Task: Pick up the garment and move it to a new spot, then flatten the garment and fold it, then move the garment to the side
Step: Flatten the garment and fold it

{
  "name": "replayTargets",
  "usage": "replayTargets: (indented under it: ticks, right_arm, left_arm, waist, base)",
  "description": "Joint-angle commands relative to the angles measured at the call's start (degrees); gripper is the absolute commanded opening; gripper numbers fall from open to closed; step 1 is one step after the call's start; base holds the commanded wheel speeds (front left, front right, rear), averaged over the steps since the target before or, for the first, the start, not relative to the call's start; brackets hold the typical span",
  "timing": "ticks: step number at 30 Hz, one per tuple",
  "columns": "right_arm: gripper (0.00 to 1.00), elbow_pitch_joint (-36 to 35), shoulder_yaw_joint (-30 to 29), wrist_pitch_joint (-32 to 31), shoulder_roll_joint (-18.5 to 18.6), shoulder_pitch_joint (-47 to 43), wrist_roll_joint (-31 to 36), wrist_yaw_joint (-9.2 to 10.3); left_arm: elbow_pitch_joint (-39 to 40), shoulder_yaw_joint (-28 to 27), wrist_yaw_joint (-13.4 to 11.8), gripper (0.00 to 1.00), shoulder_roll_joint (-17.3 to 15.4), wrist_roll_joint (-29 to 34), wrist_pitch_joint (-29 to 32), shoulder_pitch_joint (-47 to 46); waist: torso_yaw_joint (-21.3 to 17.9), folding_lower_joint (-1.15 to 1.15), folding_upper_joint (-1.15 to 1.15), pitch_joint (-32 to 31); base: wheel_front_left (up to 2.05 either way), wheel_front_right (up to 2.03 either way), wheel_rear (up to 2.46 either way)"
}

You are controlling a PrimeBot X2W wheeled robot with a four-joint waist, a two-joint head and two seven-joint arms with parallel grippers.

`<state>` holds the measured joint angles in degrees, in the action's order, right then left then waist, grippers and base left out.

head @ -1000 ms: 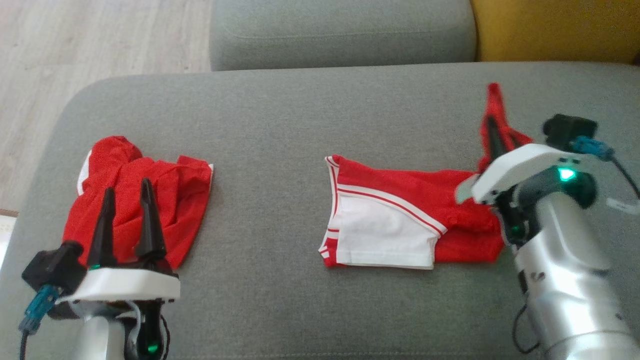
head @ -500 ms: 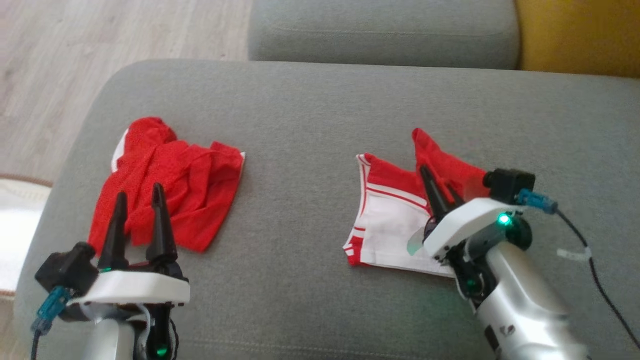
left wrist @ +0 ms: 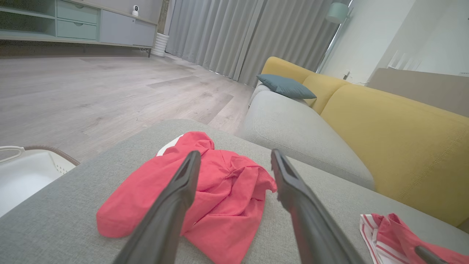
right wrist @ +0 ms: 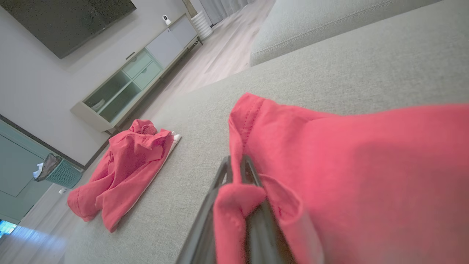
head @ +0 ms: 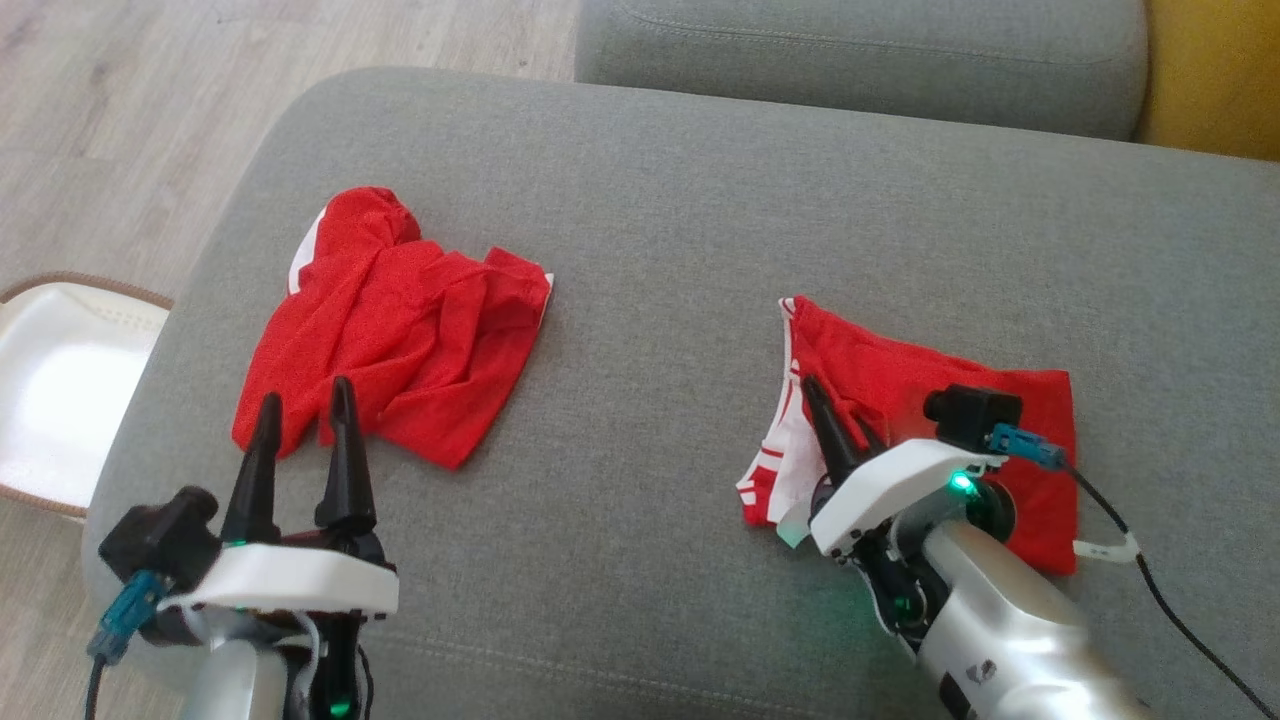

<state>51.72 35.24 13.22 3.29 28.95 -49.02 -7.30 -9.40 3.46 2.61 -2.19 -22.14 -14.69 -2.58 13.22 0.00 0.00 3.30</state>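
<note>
A crumpled red garment [head: 390, 320] is lying toward the left edge of the grey sofa seat [head: 650, 200]. It is well apart from the red-and-white garment [head: 900, 370], which is resting on the right half of the seat, nearer the front edge. Bare cushion is showing between the two. A white basket [head: 60, 390] is standing on the wooden floor [head: 120, 110] just beside the left edge. A second grey cushion [head: 860, 50] is running along the far edge, with a yellow sofa [head: 1215, 70] past the far right corner. A dark cable [head: 1150, 585] is trailing off the right wrist, across the seat by the garment's near right corner.

The head camera has swung, so the whole scene is sitting further right than a second ago. On the seat itself, the garment's white panel was lying bare then, with a red corner lifted at its right end. Now that red layer is lying across it, leaving only a striped white strip at its left end.

The right arm [head: 1000, 640] is reaching in low from the near right corner. The right jaws are pressed together, pinching a fold of the red cloth. The left arm [head: 240, 680] is showing at the near left corner. The left jaws are spread wide and empty, pointing at the crumpled garment's near edge.
</note>
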Motion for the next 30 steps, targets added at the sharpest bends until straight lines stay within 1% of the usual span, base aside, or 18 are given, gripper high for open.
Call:
replayTargets:
  ticks: [1,2,5,9,12,15,17,19,20,24,26,30]
  right_arm:
    - [0.75,-1.1,1.3,0.9,-0.4,2.2,-0.6,-0.19]
    - [1.0,-0.7,2.3,1.1,-0.4,2.3,-1.8,-0.19]
    - [1.0,-1.3,6.5,1.4,-0.4,2.8,-4.6,-0.19]
    - [1.0,-5.4,11.1,1.7,-0.4,3.7,-8.5,-0.19]
    - [1.0,-8.0,11.2,1.7,-0.4,5.4,-9.6,-0.19]
    - [1.0,-8.9,8.7,1.8,-0.4,7.6,-6.9,-0.19]
    - [1.0,-8.2,6.2,1.8,-0.4,9.1,-2.3,-0.19]
    - [1.0,-6.9,3.1,1.8,-0.4,10.3,3.7,-0.19]
    - [1.0,-5.7,-0.6,1.8,-0.4,10.7,9.6,-0.19]
    - [1.0,-4.2,-8.1,1.8,-0.4,10.1,22.7,-0.19]
    - [1.0,-5.6,-11.6,1.8,0.4,8.9,30.1,-0.19]
    - [1.0,-11.4,-18.5,1.8,1.5,4.1,41.3,-0.19]
  left_arm:
    - [1.7,-1.4,0.2,1.0,-0.7,-0.2,-0.3,-2.8]
    - [1.6,-1.4,0.3,1.0,-0.7,-0.2,-0.3,-2.9]
    - [1.4,-1.7,0.3,1.0,-0.7,-0.1,-0.3,-2.8]
    - [1.0,-2.3,0.3,1.0,-0.7,-0.1,-0.3,-2.4]
    - [1.0,-2.5,0.2,1.0,-0.7,-0.1,-0.3,-2.1]
    - [1.3,-2.7,0.2,1.0,-0.7,0.0,-0.3,-1.8]
    - [1.8,-3.0,0.2,1.0,-0.7,0.0,-0.3,-1.7]
    - [2.4,-3.3,0.2,1.0,-0.7,0.0,-0.3,-1.7]
    - [3.1,-3.5,0.2,1.0,-0.7,0.2,-0.3,-1.6]
    - [4.8,-3.9,0.0,1.0,-0.7,0.1,-0.3,-1.8]
    - [5.6,-3.8,-0.2,1.0,-0.7,0.2,-0.3,-1.8]
    - [6.7,-3.7,-0.5,1.0,-0.7,0.4,-0.3,-1.7]
  waist:
    - [0.1,0.0,0.0,0.0]
    - [0.2,0.0,0.0,0.0]
    - [0.2,0.0,0.0,-0.2]
    - [-0.8,0.0,0.0,-0.8]
    - [-2.3,0.0,0.0,-1.5]
    - [-4.0,0.0,0.0,-2.3]
    - [-5.3,0.0,0.0,-2.6]
    - [-6.4,0.0,0.0,-2.9]
    - [-7.5,0.0,0.0,-3.3]
    - [-9.4,0.0,0.0,-3.5]
    - [-10.1,0.0,0.0,-3.5]
    - [-11.3,0.0,0.0,-3.5]
  base:
    - [0.0,0.0,0.0]
    - [0.0,0.0,0.0]
    - [0.0,0.0,0.0]
    - [0.0,0.0,0.0]
    - [0.0,0.0,0.0]
    - [0.0,0.0,0.0]
    - [0.0,0.0,0.0]
    - [0.0,0.0,0.0]
    - [0.0,0.0,0.0]
    - [0.0,0.0,0.0]
    - [0.0,0.0,0.0]
    - [0.0,0.0,0.0]
